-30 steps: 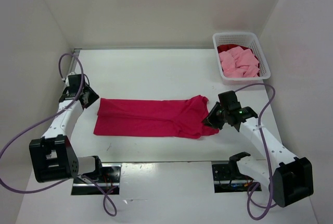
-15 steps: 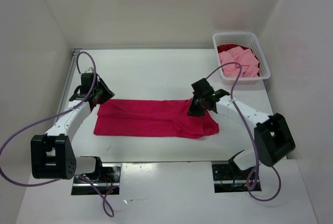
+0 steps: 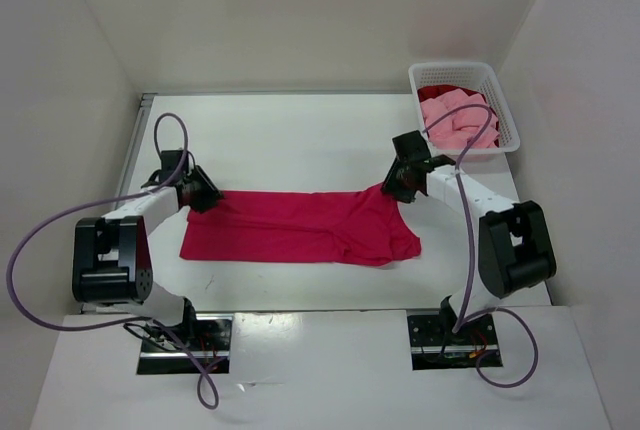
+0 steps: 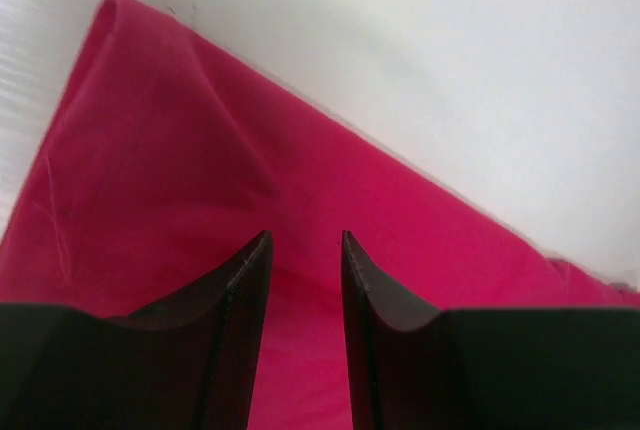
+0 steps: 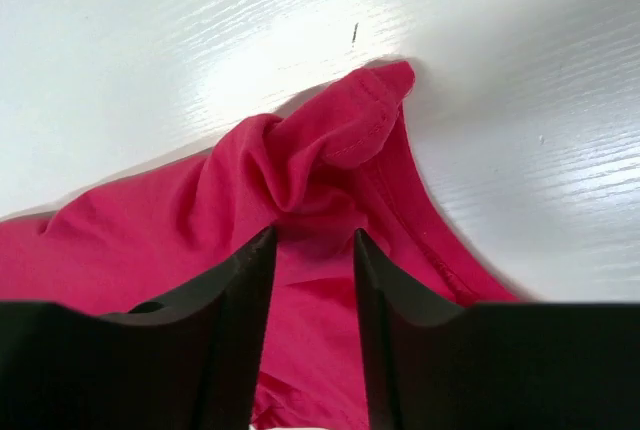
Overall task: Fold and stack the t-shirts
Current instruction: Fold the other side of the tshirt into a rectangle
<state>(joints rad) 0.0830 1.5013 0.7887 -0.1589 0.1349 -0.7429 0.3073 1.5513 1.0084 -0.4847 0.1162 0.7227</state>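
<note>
The crimson-magenta t-shirt [image 3: 300, 225] lies flat across the table as a long band. My left gripper [image 3: 203, 195] is low over its far left corner. In the left wrist view the left gripper [image 4: 305, 240] has its jaws apart, with smooth cloth [image 4: 200, 150] under them. My right gripper [image 3: 400, 185] is at the far right corner. In the right wrist view the right gripper [image 5: 315, 235] also stands open, and a bunched sleeve [image 5: 350, 120] lies just past its tips. The light pink t-shirt [image 3: 460, 122] and the dark red one [image 3: 440, 93] lie in the basket.
The white lattice basket [image 3: 452, 67] stands at the far right corner of the white table [image 3: 300, 140]. White walls close in the left, back and right sides. Purple cables loop beside both arms.
The left gripper came in from the left onto the shirt's far corner. The right gripper went from the shirt's right edge onto the cloth, then out to the far right corner, jaws now apart.
</note>
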